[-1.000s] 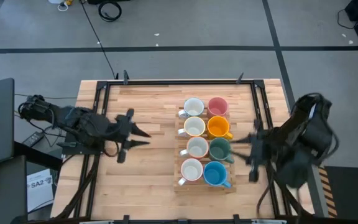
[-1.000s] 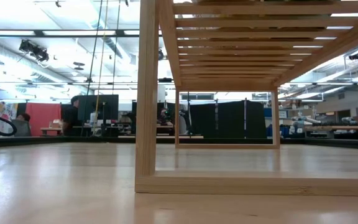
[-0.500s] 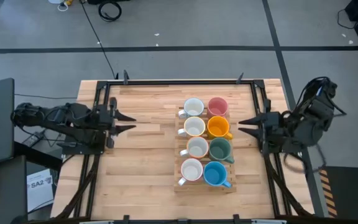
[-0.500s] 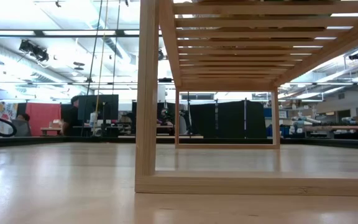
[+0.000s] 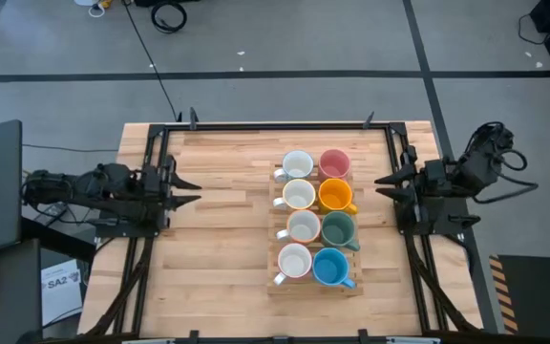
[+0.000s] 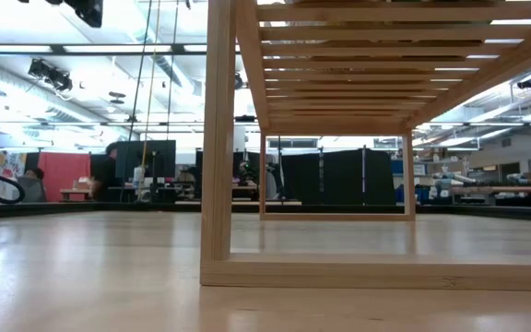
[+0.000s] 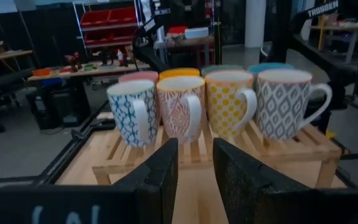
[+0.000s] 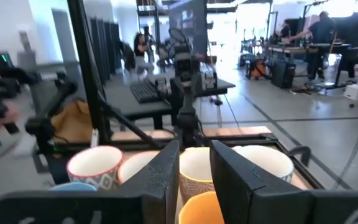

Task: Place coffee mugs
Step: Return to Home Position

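Coffee mugs (image 5: 303,226), eight in all, stand upright in two rows of four on a slatted wooden shelf (image 5: 271,283) that rests on the counter (image 5: 222,258). We see the shelf between the two end effectors, well apart from each. The row of four white mugs (image 5: 299,195) is on the side nearer the left end effector (image 5: 191,191). The other row is nearer the right end effector (image 5: 382,185); it holds the pink mug (image 5: 334,163), the orange mug (image 5: 336,195), the dark green mug (image 5: 338,228) and the blue mug (image 5: 330,268).

The left end effector hangs over the counter's edge, pointing at the white row, about level with its second mug. It is released; we see its fingers (image 7: 160,180) a narrow gap apart with nothing between them. Straight ahead of it the white mugs show patterned sides, with the coloured rims just behind. The right end effector sits at the opposite edge, pointing at the coloured row, about level with the orange mug. It too is released; its fingers (image 8: 238,180) are slightly parted and hold nothing. From counter height we see only the shelf's wooden frame (image 6: 218,138).
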Robot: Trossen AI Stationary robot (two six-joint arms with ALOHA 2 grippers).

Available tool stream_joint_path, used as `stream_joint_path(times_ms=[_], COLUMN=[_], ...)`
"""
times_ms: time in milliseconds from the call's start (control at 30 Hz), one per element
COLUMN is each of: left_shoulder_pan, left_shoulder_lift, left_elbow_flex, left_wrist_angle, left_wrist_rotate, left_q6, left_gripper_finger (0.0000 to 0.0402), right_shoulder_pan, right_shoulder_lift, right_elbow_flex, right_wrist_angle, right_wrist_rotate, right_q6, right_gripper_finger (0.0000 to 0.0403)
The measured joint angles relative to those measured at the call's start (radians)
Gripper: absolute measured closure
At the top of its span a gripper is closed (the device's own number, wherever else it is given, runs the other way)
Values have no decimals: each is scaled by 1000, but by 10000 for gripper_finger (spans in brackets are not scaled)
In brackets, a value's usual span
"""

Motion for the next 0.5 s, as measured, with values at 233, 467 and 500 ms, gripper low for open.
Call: stream_joint_path(times_ms=[233,467,500], left_shoulder_pan=[4,4,4], left_shoulder_lift=[1,2,2], left_elbow_flex=[-88,-191,-196], left_wrist_angle=[70,230,235], left_wrist_rotate=[6,11,11], left_q6=[0,0,0], left_gripper_finger=[295,295,295], right_shoulder_pan=[-32,-43,-44], right_shoulder_lift=[-129,-202,-210], right_elbow_flex=[-195,-345,-362], right_wrist_angle=[162,294,313], right_wrist_rotate=[-59,-125,-125], right_q6=[-18,-18,-19], right_gripper_finger=[308,308,308])
